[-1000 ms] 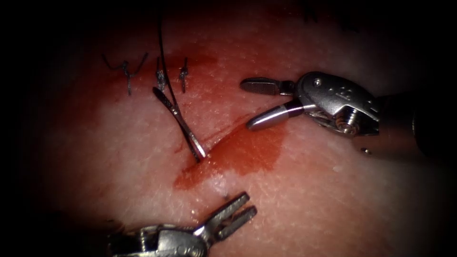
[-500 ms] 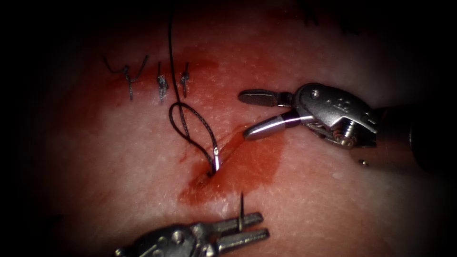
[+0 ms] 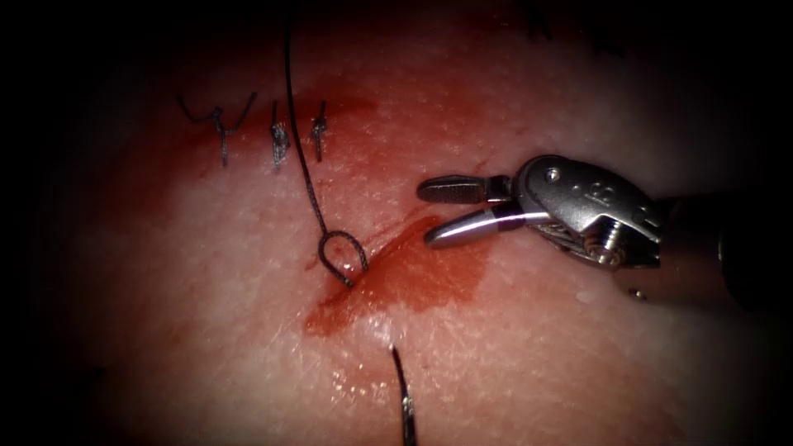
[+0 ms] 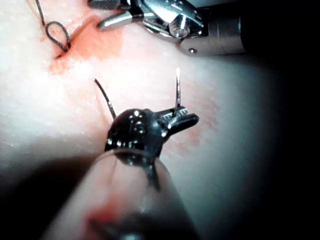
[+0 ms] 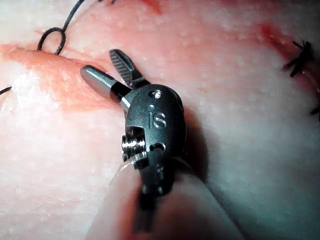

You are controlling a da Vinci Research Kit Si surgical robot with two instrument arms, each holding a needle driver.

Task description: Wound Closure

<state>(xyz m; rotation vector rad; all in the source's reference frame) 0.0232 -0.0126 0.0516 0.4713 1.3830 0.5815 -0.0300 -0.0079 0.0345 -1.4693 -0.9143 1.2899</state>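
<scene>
Tissue [image 3: 578,372] is pale pink w/ fine white speckles. Red fluid [image 3: 413,272] makes a glossy patch along the cut. Thread [image 3: 306,173] is dark grey, nearly black, same as the knots [image 3: 278,142]. Right tool [image 3: 450,212] is shiny silver metal; needle [image 4: 177,90] silver.

The right hand [image 3: 429,213] is polished metal, bright and glossy on its smooth rounded jaw, with a finely ridged grip face on the other jaw and a threaded screw head at the wrist. The left hand [image 4: 175,120] is dark, shiny metal. The needle [image 4: 177,92] is thin, smooth, gleaming steel. The thread [image 3: 307,177] looks dark, matt and braided. The tissue [image 3: 537,347] is pale, moist and pebbled, with a wet, glossy film of red fluid [image 3: 421,268].
</scene>
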